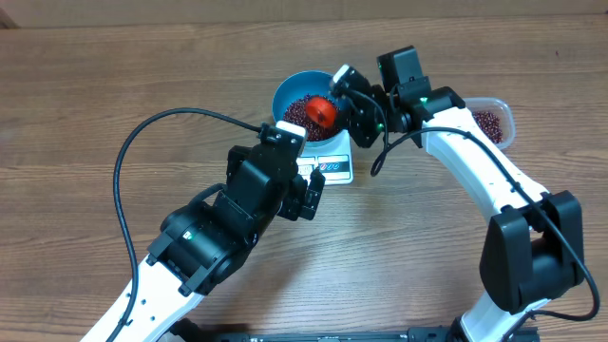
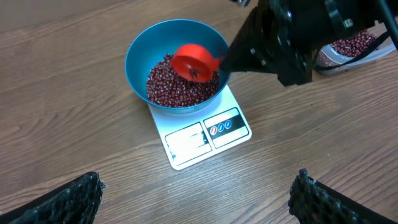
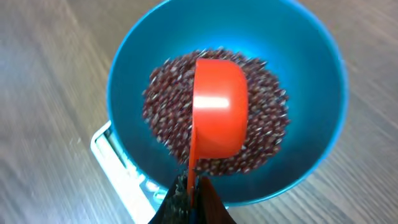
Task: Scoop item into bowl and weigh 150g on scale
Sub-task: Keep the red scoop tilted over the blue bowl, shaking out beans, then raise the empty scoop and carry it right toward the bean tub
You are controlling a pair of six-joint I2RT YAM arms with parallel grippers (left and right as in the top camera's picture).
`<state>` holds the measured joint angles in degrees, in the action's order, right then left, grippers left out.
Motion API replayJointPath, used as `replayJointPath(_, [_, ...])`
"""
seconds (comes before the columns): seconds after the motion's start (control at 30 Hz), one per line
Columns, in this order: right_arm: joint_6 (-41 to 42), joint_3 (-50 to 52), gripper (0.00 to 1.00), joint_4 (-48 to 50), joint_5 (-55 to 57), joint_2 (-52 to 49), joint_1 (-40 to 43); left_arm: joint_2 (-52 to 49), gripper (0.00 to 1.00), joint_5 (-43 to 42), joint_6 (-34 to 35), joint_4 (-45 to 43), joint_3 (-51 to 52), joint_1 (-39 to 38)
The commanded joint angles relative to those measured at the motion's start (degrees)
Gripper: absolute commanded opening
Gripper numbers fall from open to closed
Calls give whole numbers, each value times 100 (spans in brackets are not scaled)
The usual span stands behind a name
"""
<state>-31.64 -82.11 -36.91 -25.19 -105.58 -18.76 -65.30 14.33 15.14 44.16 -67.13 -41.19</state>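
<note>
Scene: a wooden table (image 1: 95,76) seen from above, with two robot arms reaching toward a kitchen scale.
Scale: the white scale (image 2: 205,134) lies flat near the table's middle, its display and buttons facing the left arm. The reading is too small to make out.
Bowl: the blue bowl (image 2: 149,43) sits on the scale.
Beans: a mound of dark red beans (image 3: 261,106) covers the bowl's bottom.
Scoop: an orange-red scoop (image 3: 217,115) hangs over the beans inside the bowl, tipped over. Whether any beans remain in it cannot be told.
Right jaws: closed tight on the scoop's handle, at the bowl's right rim.
Left jaws: spread wide and holding nothing, hovering above the table just beside the scale.
Tub: a clear plastic tub (image 1: 494,119) on the right, apart from the scale, holds more beans.
Progress: scooping looks well under way, with a fair load in the bowl. Because the display is unreadable, reaching the target weight cannot be confirmed, and more scoops may be needed.
</note>
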Motion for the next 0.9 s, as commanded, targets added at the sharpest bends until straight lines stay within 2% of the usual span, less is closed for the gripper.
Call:
replayJointPath(0.0, [-208,-160,4,160,-116,219,-24,-28,100,-2,118,-20,-85,39])
replayJointPath(0.1, [208,-160,4,389,-83,219,-20,-28,100,-2,118,-20,-85,39])
replayJointPath(0.47, [387,-160,4,424,-111,219,-20,-28,99,-2,118,-20,-85,39])
replayJointPath(0.87, [2229,-160,4,367,-890,219,-20,-28,99,-2,118,-20,-85,39])
